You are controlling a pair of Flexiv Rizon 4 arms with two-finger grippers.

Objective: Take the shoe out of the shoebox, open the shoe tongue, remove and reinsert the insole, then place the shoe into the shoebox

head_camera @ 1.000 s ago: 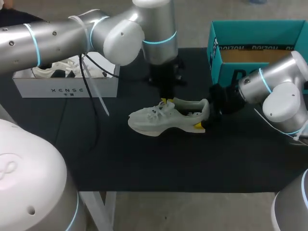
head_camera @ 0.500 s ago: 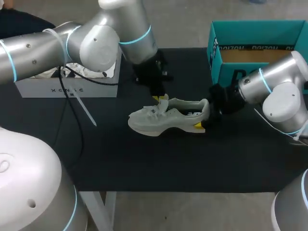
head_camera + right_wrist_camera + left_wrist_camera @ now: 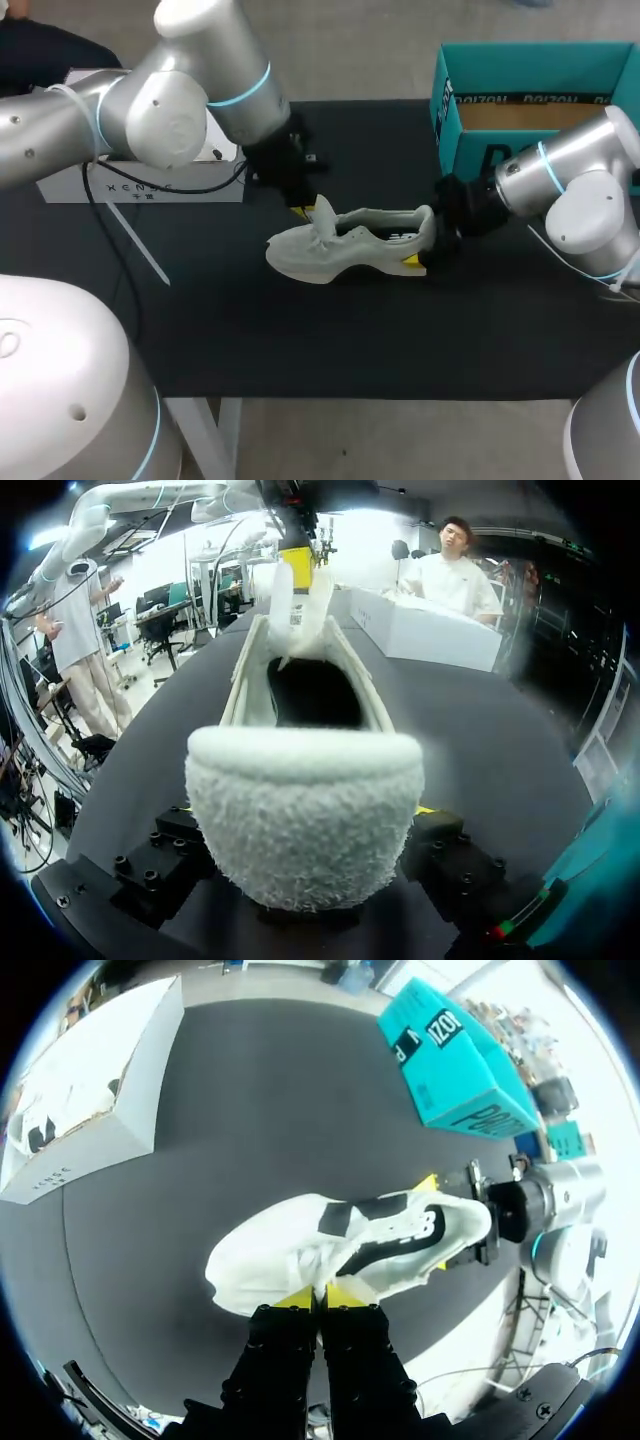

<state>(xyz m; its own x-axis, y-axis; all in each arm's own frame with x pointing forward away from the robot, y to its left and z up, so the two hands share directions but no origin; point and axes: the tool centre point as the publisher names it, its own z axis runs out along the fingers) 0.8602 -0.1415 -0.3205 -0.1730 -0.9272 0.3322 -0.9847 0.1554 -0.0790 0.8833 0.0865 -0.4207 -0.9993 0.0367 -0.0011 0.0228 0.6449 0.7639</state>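
A white shoe (image 3: 340, 250) lies on the black mat, toe to the left. My left gripper (image 3: 305, 210) is shut on the shoe tongue (image 3: 323, 215), which stands lifted over the laces. In the left wrist view the yellow tips pinch the tongue's edge at my left gripper (image 3: 320, 1298), with the shoe (image 3: 330, 1245) just ahead. My right gripper (image 3: 425, 250) holds the heel from both sides. In the right wrist view the fuzzy heel (image 3: 300, 810) fills the space between the fingers, and the raised tongue (image 3: 300, 605) stands beyond the shoe's open mouth.
The teal shoebox (image 3: 445, 110) stands open at the back right, close behind my right arm, and shows as the teal box (image 3: 450, 1070) in the left wrist view. A white box (image 3: 140, 185) holding another shoe sits at the back left.
My left gripper has swung left toward the toe with the tongue in it, pulling the tongue up and forward. The right arm and the shoe have stayed put.
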